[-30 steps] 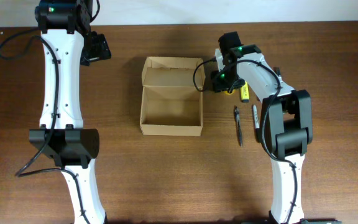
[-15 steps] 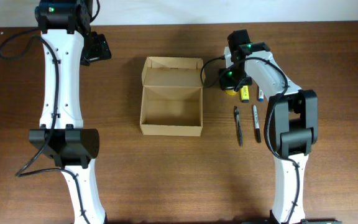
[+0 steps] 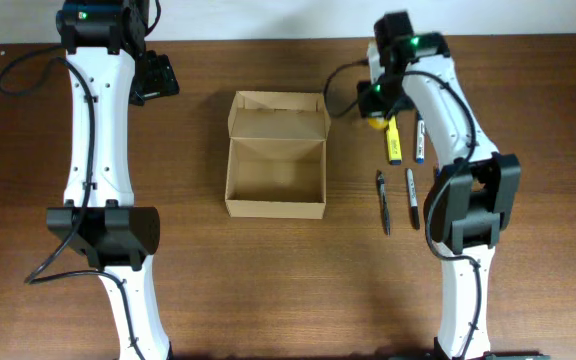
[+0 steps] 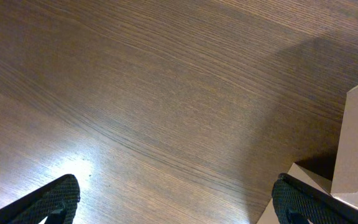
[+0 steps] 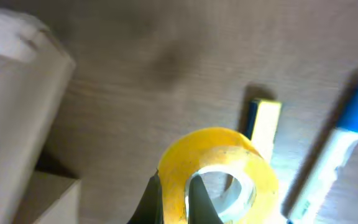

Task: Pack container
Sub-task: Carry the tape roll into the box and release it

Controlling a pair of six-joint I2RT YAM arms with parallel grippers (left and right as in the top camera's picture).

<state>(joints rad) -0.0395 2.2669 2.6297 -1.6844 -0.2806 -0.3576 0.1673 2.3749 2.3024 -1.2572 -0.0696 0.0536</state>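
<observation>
Mid-table, tan cardboard container (image 3: 275, 160), lid open

The right gripper (image 5: 176, 198) drew back from the box (image 3: 276, 180) and swung toward the table's far edge, tape roll (image 5: 213, 165) pinched in it, uncovering the yellow highlighter (image 3: 393, 145) and the blue marker (image 3: 418, 140).

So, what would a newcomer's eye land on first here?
The tan cardboard box sits open and empty at mid-table. To its right, the right gripper pinches a yellow tape roll by its wall, beside a yellow highlighter, a blue-capped marker and two dark pens lying on the wood.
</observation>
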